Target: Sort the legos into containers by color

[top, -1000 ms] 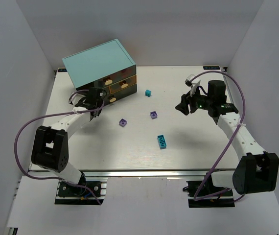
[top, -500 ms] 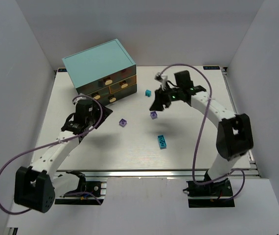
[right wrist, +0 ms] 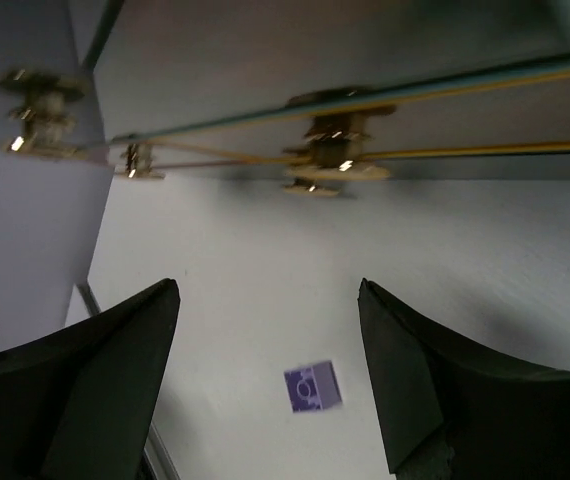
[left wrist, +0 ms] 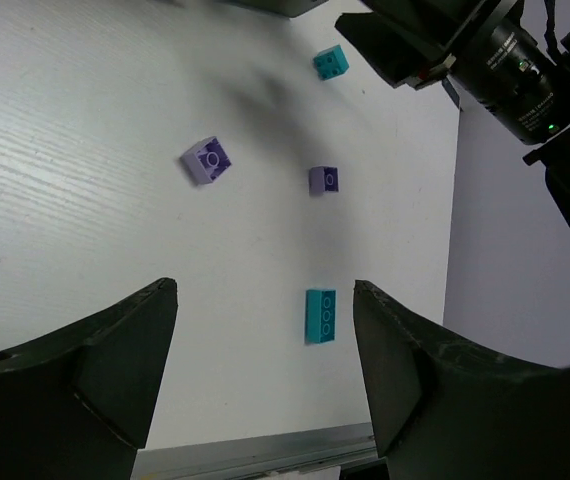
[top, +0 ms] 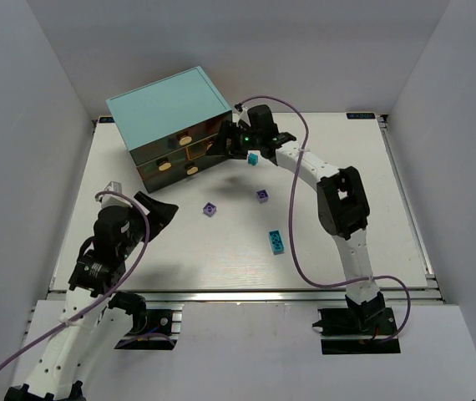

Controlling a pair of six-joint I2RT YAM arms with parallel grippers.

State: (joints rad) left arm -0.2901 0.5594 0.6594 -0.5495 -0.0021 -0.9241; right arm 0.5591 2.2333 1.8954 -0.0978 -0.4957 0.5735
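From above, the right gripper (top: 224,144) is now hovering at the drawers (top: 171,164) of the teal cabinet (top: 167,100), having swung over from 3 o'clock. The left gripper (top: 159,214) is retreating toward 7 o'clock, so a drawer is likely being opened next, with the small cyan lego (top: 253,158) lying unsorted at the right gripper's 4 o'clock. The left wrist camera is showing the left fingers (left wrist: 95,360) apart and empty, framing the long cyan lego (left wrist: 320,315), which is lying well apart from them. The blurry right wrist camera is showing the right fingers (right wrist: 85,370) spread, with a cream knob (right wrist: 327,172) seemingly near at 12 o'clock.

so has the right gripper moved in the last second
Yes. The right gripper swung left across the table, from near its right edge to the front of the teal cabinet, passing the small cyan lego.
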